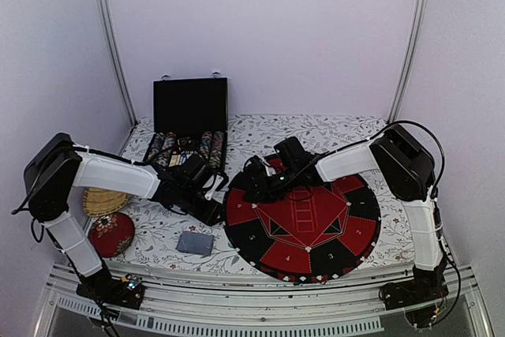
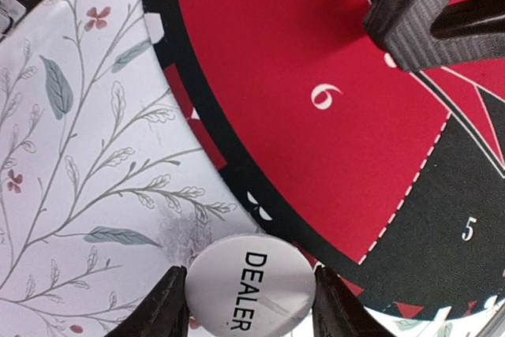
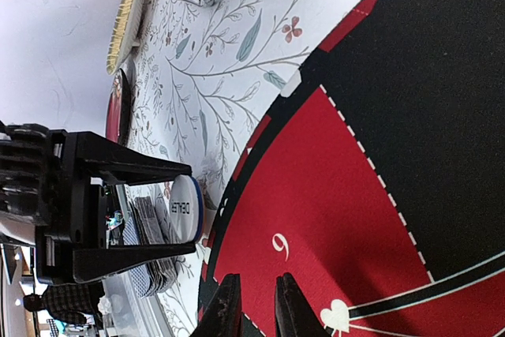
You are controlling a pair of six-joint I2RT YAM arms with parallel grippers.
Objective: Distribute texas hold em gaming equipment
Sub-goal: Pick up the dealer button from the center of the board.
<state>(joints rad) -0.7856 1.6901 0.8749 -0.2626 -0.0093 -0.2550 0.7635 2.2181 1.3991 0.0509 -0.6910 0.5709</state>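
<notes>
A white DEALER button [image 2: 251, 286] is pinched edge to edge in my left gripper [image 2: 251, 297], just off the left rim of the red-and-black mat [image 2: 316, 53]. Seen from the right wrist, the button [image 3: 183, 209] is held on edge above the cloth and shows a blue rim on its back. My right gripper [image 3: 258, 293] hovers over the mat's red segment marked 6 [image 3: 280, 244], jaws a little apart with nothing between them. A stack of grey-backed cards [image 1: 195, 242] lies on the cloth near the left arm. Striped poker chips [image 1: 207, 147] sit in rows in the black case.
The black chip case [image 1: 189, 104] stands open at the back left. A yellow woven piece [image 1: 104, 200] and a red round cushion-like thing [image 1: 111, 233] lie at the left edge. The two grippers are close together at the mat's upper left rim [image 1: 237, 195].
</notes>
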